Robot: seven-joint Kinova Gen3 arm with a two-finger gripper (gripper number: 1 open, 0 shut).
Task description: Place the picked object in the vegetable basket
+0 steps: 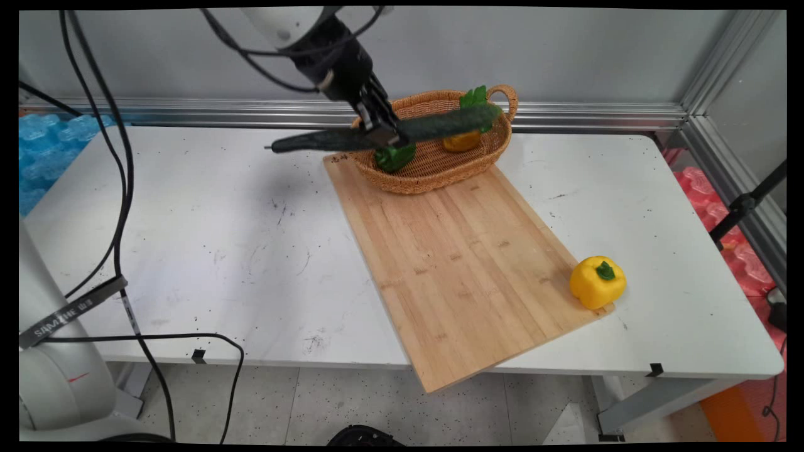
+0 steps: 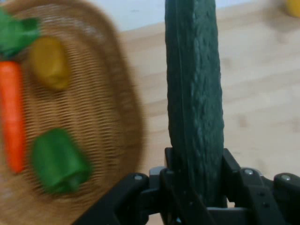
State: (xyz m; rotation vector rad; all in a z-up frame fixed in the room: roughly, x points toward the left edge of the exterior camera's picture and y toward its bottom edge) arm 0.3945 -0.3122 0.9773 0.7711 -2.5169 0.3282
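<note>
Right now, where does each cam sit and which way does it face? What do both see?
Main view: fixed above the table's near side, looking down across it to the back wall; shows the arm entering from upper left, its cables, and the gripper shut on the cucumber above the wicker basket.
Hand view: on the hand, looking along the gripper down onto the cutting board; its black linkage and fingers rise from the bottom edge.
Shared: cucumber, basket, green pepper, cutting board.

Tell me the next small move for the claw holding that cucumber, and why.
Probably lower it into the basket: the black claw grips the long dark green cucumber in the air over the woven wicker basket's edge, unsupported.
</note>
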